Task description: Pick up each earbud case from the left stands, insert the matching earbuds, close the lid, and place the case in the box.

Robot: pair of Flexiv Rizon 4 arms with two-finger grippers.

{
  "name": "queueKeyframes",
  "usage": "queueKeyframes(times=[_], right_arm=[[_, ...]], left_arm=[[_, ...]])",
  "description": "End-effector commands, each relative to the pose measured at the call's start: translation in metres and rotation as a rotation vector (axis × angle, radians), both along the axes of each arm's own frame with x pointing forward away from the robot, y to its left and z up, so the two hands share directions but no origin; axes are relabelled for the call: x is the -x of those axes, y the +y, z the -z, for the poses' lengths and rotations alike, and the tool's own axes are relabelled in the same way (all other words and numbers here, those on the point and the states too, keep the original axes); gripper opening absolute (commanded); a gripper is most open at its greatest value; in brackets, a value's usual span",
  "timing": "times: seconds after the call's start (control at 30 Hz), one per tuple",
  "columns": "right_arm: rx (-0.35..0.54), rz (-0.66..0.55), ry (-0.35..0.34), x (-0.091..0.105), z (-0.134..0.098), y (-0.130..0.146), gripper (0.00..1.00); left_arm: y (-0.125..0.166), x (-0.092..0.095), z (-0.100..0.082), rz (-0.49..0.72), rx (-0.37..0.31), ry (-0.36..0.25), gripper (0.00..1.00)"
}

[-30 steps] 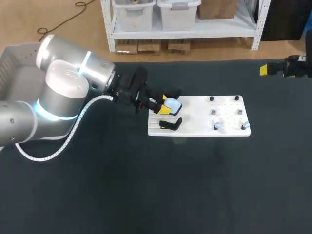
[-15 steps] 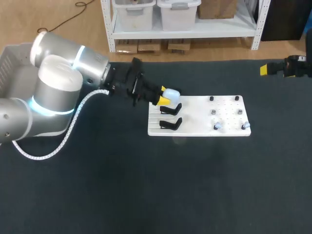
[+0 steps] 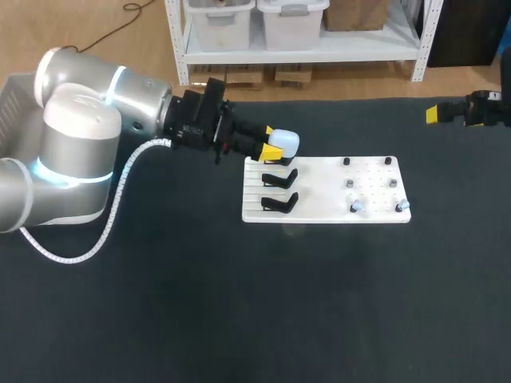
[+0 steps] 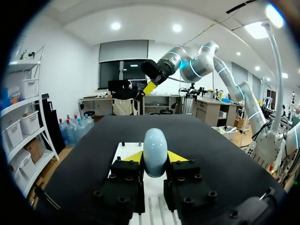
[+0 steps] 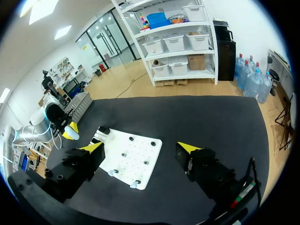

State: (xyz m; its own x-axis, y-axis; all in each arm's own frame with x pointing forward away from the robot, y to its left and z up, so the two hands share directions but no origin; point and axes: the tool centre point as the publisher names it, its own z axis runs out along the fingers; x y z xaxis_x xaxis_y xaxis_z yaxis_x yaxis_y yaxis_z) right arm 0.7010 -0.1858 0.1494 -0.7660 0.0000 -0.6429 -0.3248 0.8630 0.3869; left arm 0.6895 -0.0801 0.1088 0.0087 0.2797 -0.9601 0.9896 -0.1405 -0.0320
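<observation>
Two yellow-tipped fingers of the left gripper [image 3: 275,149] are clamped on a smooth, egg-rounded, pale blue earbud case [image 3: 284,142], pinching it from both sides; the left wrist view shows the glossy shell standing upright between the tips. The case hangs in the air at the left end of a flat white board [image 3: 319,209], over its far edge and above the farthest of three black stands [image 3: 279,177], touching none. The nearer stands sit just beside the first on a ribbed strip of the board; all are low, angular, matte black. Toward the board's right end, short dark pegs [image 3: 346,162] rise from a surface dotted with small holes, and two small pale earbuds [image 3: 356,207] [image 3: 402,206] rest at its near edge, well apart from the case. Matte black cloth covers the table [image 3: 239,319]. The left arm, a run of rounded silver-grey housings with a glowing blue ring, carries a white ribbed cable [image 3: 120,199] looping under it, and part of a grey box [image 3: 14,112] shows behind the arm at the table's left. The right gripper [image 5: 141,147] is at the table's far right edge, well away from the board, its blocky black fingers spread wide with nothing between them.
</observation>
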Motion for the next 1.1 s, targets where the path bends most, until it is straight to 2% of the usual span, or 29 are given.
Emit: queueKeyframes(times=[0.03,0.57,0.7,0.9,1.1], right_arm=[[0.001,0.0,0.0,0.0,0.0,0.0,1.0],[0.001,0.0,0.0,0.0,0.0,0.0,1.0],[0.001,0.0,0.0,0.0,0.0,0.0,1.0],[0.001,0.0,0.0,0.0,0.0,0.0,1.0],[0.001,0.0,0.0,0.0,0.0,0.0,1.0]], left_arm=[[0.001,0.006,-0.002,-0.026,-0.002,-0.009,0.0],[0.001,0.006,-0.002,-0.026,-0.002,-0.009,0.0],[0.008,0.023,-0.004,-0.059,0.029,-0.016,0.0],[0.004,0.034,-0.012,-0.063,0.078,-0.045,0.0],[-0.001,0.04,-0.014,-0.053,0.099,-0.058,0.0]])
